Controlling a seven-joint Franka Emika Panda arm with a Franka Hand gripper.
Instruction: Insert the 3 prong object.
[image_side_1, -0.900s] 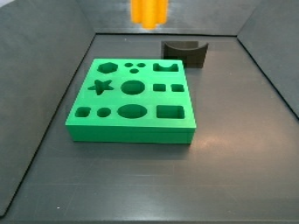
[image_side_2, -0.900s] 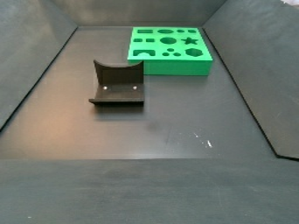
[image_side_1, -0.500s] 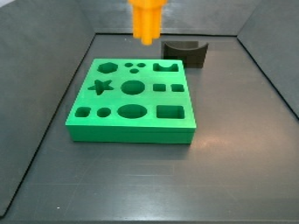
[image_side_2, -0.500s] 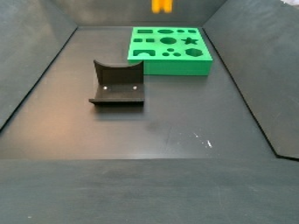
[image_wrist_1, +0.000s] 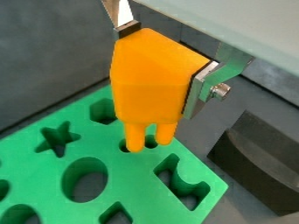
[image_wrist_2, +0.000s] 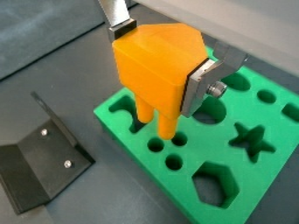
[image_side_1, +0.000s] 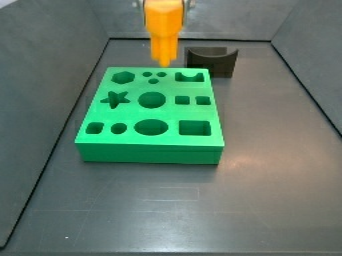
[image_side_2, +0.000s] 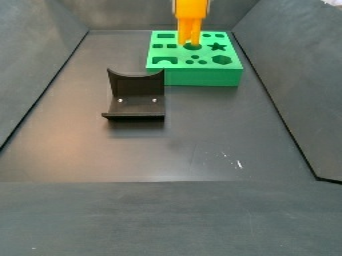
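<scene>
Lowering toward insertion, by the look of it: gripper (image_wrist_1: 163, 66) clenching the orange 3 prong object (image_wrist_1: 152, 80) between its silver fingers (image_wrist_1: 214, 80), holding it upright over the far edge of the green board (image_side_1: 147, 146). Hanging just above the board in both side views, prongs (image_wrist_2: 167, 122) pointing down at the cluster of small round holes (image_side_1: 154, 76) near that edge. In both wrist views, tips appearing close to the board's top face, possibly at the mouths of the holes; not possible to tell whether any prong is already inside.

Calling next, most likely, for lining each prong up with its own hole and pushing straight down without tilting, then letting go only once seated.

Counting: one gripper, one 3 prong object, one board, one dark fixture (image_side_2: 134, 95) standing on the floor (image_side_2: 187, 170) close to the board. Counting on the board in a side view: about ten larger cut-outs, among them one star (image_side_1: 116, 98), plus the three small holes.
</scene>
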